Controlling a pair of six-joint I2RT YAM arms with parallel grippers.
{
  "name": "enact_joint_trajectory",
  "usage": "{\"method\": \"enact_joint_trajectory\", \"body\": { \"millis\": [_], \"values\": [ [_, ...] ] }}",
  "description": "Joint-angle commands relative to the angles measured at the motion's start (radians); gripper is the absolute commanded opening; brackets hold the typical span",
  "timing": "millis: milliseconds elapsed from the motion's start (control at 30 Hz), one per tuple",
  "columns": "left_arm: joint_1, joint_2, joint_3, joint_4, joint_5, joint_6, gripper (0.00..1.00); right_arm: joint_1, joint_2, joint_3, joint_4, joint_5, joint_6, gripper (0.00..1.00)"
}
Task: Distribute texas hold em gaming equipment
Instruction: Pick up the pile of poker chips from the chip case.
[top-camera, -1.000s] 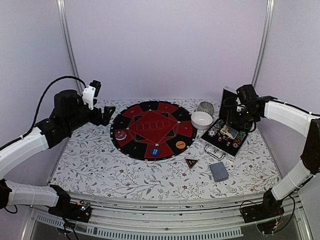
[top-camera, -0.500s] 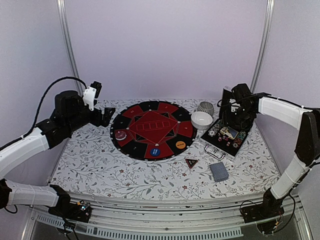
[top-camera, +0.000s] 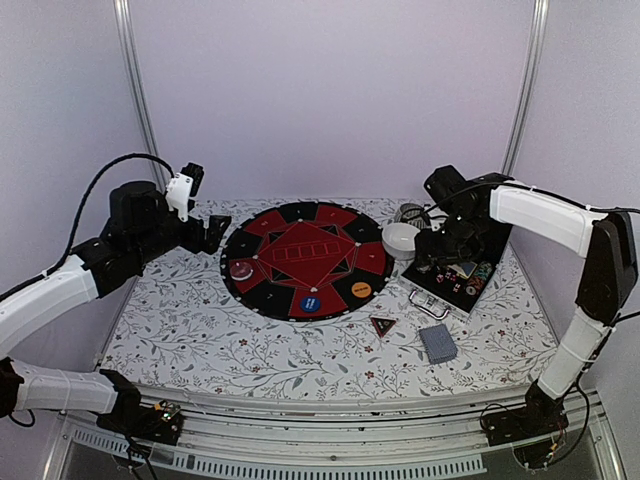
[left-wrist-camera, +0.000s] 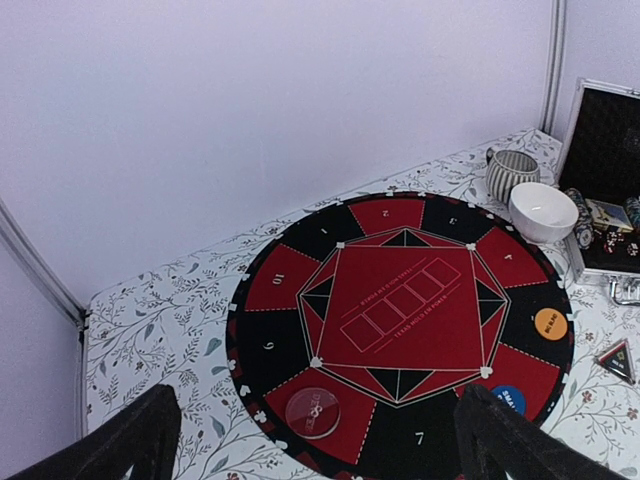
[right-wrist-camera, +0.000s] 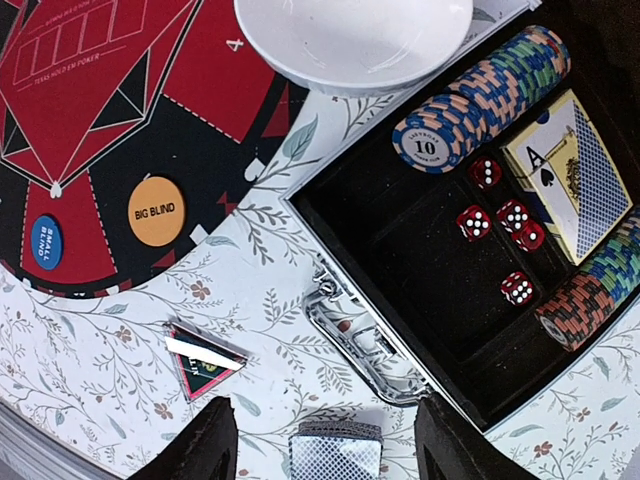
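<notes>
Right gripper (right-wrist-camera: 325, 440), fingers apart and empty, hangs over the case (right-wrist-camera: 400, 250); only its wrist view resolves red dice (right-wrist-camera: 475, 222).

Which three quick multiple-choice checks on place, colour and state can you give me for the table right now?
1. Where does the triangular marker lie? A in the white bowl; B on the tablecloth beside the round mat; C on the card deck.
2. What colour is the BIG BLIND disc? A orange; B blue; C green.
3. How is the case? A shut; B open; C upside down.
Answers: B, floral cloth under it; A, plainly orange; B, chips and dice show inside.
</notes>
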Motion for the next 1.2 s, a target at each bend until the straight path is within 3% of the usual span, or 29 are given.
{"method": "enact_joint_trajectory", "body": {
  "millis": [0,333,733,967,1167],
  "values": [
    [0.009,-0.012,-0.007,0.020,0.005,0.008,0.98,-0.004,0.030,0.059,-0.028,0.068,-0.009,0.62],
    [0.009,-0.002,-0.011,0.021,-0.012,0.019,0.98,-0.126,0.199,0.109,0.156,0.039,-0.234,0.42],
    [0.010,0.013,-0.013,0.023,-0.005,0.023,0.98,-0.170,0.297,0.088,0.293,-0.010,-0.299,0.44],
    [0.009,0.018,-0.013,0.023,-0.004,0.025,0.98,-0.177,0.327,0.085,0.300,-0.037,-0.338,0.38],
    [0.011,0.021,-0.013,0.023,-0.001,0.025,0.98,-0.178,0.354,0.060,0.308,-0.030,-0.340,0.38]
  ]
}}
